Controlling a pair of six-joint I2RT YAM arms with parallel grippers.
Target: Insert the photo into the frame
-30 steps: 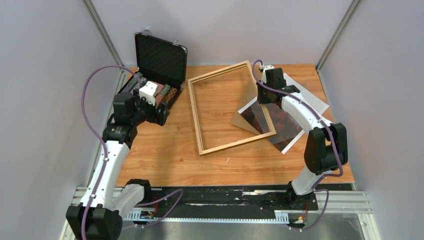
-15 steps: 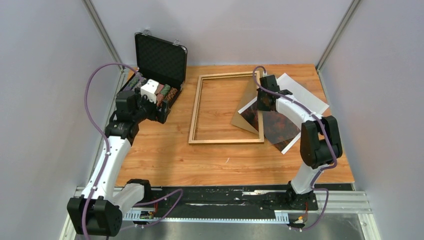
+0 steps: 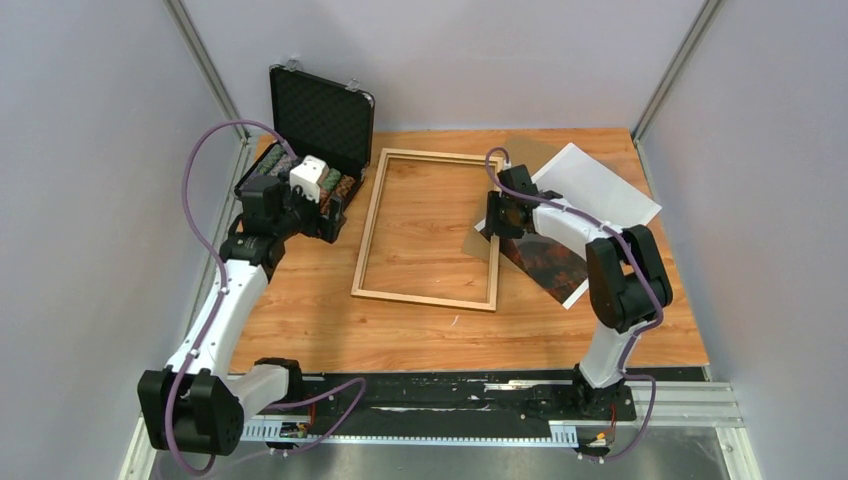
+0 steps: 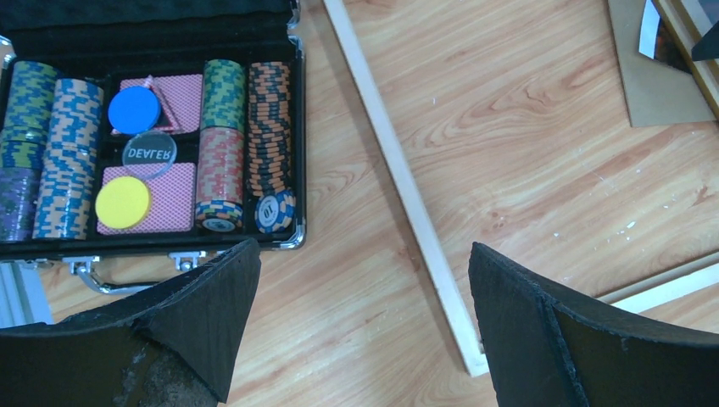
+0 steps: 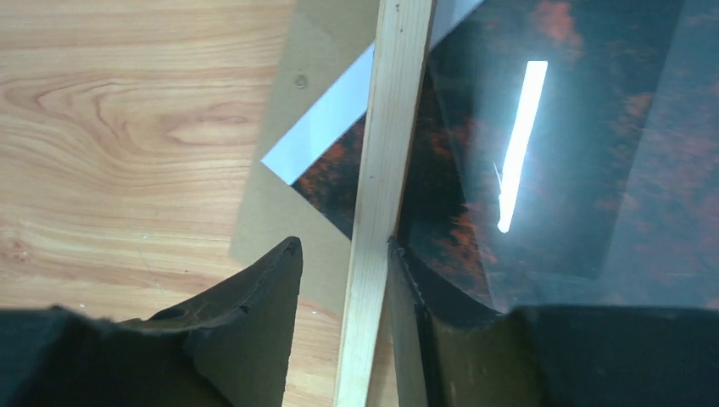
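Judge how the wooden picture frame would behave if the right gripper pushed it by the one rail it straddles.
Probably light: the frame is thin moulding, empty, with table showing through. It would likely pivot rather than travel straight, since the right gripper straddles just one long rail. That rail crosses over the photo and backing board, so it may drag them.

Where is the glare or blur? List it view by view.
Right wrist: a bright strip of glare over the dark photo. Left wrist: no glare, and the poker chips are sharp. Top external: even light, with only faint shadows on the table.
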